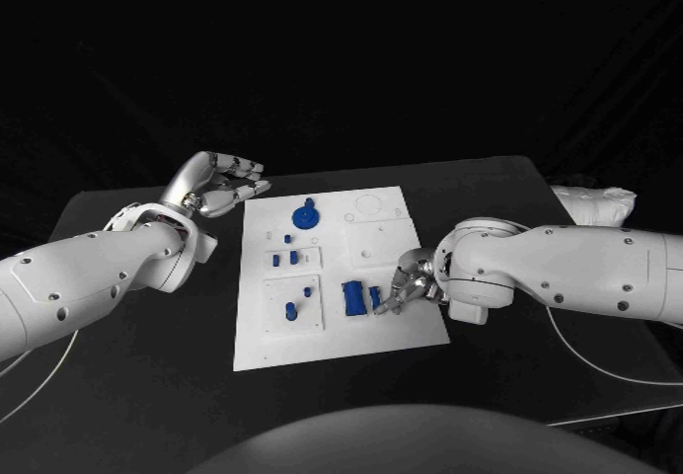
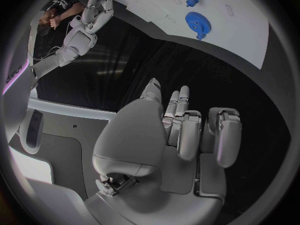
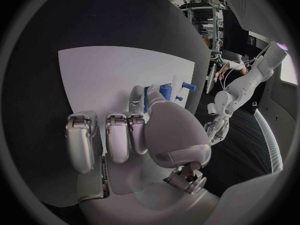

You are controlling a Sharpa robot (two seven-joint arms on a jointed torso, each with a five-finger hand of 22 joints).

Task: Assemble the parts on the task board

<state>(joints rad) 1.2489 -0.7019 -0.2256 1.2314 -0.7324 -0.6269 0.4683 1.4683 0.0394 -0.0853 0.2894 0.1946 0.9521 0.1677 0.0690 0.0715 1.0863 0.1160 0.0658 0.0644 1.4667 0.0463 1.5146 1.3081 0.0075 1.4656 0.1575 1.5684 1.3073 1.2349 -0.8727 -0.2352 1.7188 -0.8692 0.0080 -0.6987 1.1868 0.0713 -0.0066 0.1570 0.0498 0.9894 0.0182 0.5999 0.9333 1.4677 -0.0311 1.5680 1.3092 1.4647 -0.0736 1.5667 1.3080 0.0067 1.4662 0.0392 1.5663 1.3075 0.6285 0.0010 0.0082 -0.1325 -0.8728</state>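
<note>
The black bench [image 1: 142,375] carries the white task board [image 1: 384,321], which lies lengthwise in the middle between the two arms. The left arm [image 1: 86,281] comes in from the board's left side, and the right arm [image 1: 583,272] comes in from its right side.

The left hand [image 1: 221,185] hovers just beside the board's far left corner, off the plate. Its fingers [image 2: 187,130] are held out, partly open, with nothing in them, as the left wrist view shows plainly.

The right hand [image 1: 406,286] is low over the board's near right part. Its fingertips [image 3: 139,96] reach down at the blue parts there; in the right wrist view they sit against a blue block [image 3: 165,91], but I cannot tell whether the piece is pinched or merely touched.

On the board, a blue gear [image 1: 305,216] stands near the far end, left of centre. Below it, small blue pegs [image 1: 285,259] sit in a raised white square. Nearer still, another blue peg [image 1: 292,312] stands in a second white square. To its right a taller blue block [image 1: 353,298] stands upright, just beside the right hand's fingers.
</note>
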